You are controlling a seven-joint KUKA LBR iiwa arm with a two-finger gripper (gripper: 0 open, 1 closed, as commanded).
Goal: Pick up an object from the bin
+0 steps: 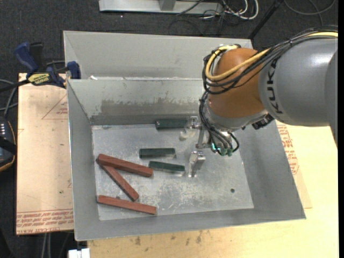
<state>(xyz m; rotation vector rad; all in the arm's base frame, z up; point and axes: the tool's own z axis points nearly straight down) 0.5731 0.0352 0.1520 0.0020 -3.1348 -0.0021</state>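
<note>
My gripper (190, 150) hangs below the orange cover over the middle right of the bin floor, open, with nothing between its fingers. One fingertip (194, 169) stands just off the right end of a dark green bar (167, 167) lying flat. The other fingertip (185, 133) is close to the right end of a second dark green bar (176, 123) by the back wall. A third dark green bar (157, 153) lies a little left of the gap between the fingers.
Three reddish-brown bars lie at the left of the bin floor: one slanted (124, 165), one steeper beneath it (121, 183) and one near the front (127, 205). The arm with its cables covers the bin's right rear corner.
</note>
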